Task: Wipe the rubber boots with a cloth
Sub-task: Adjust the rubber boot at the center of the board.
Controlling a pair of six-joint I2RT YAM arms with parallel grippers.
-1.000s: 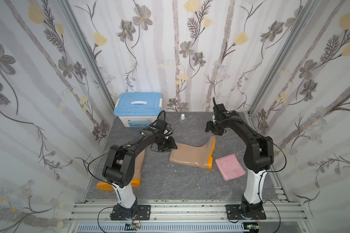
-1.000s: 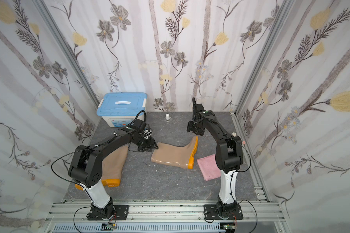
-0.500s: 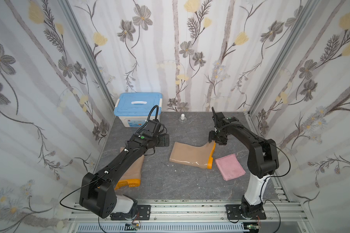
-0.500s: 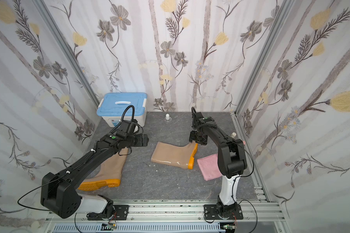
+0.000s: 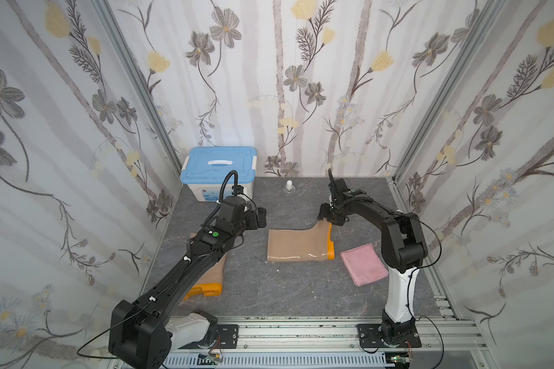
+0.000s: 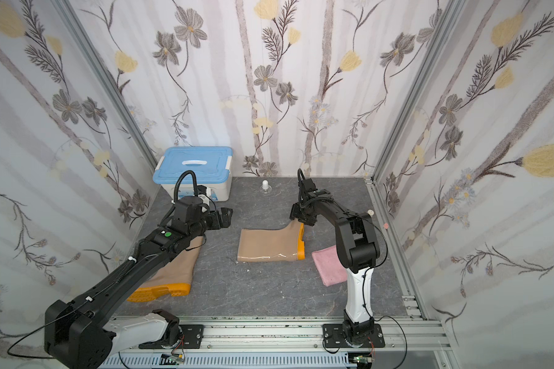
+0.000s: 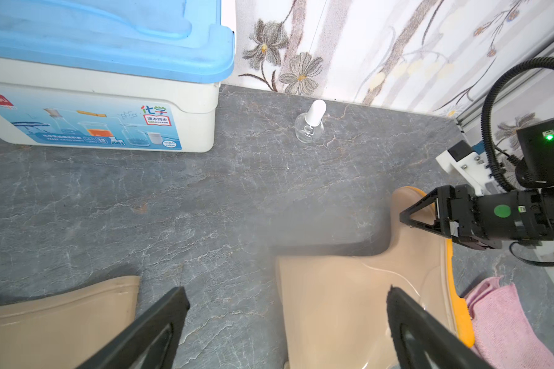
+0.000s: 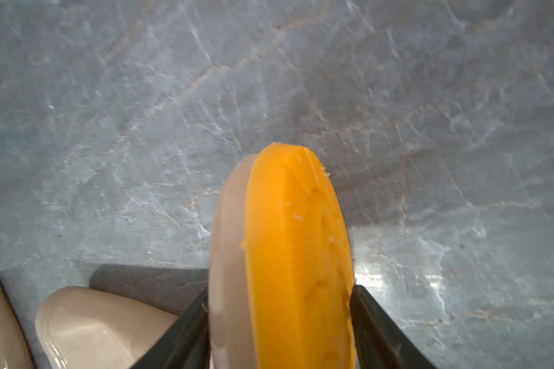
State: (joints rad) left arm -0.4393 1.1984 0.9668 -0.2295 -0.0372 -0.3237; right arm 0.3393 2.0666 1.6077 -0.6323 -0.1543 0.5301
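Closest to my bases, a glossy tan rubber boot with an orange sole (image 6: 176,265), the near boot, lies on its side on the grey marbled table (image 5: 269,297). It is partly under my left arm (image 5: 186,274), with its sole toward the front edge and its shaft pointing away. On my right side, a small pink square cloth (image 5: 363,262) lies flat on the table, and neither arm touches it.

Just beside the cloth lies the second boot (image 5: 296,246), the same tan rubber with an orange sole. It is on its side in the middle of the table, shaft mouth toward my left and toe pointing at the far wall. My left jaws hang spread wide with nothing between them, above the table near the two shaft mouths. My right jaws are clamped on the toe of the second boot, one pressing the tan upper and the other the orange sole.

Farther back, a white plastic box with a blue lid (image 5: 218,172) stands in the left corner, and a small clear glass bottle with a white cap (image 5: 289,187) stands near the far wall.
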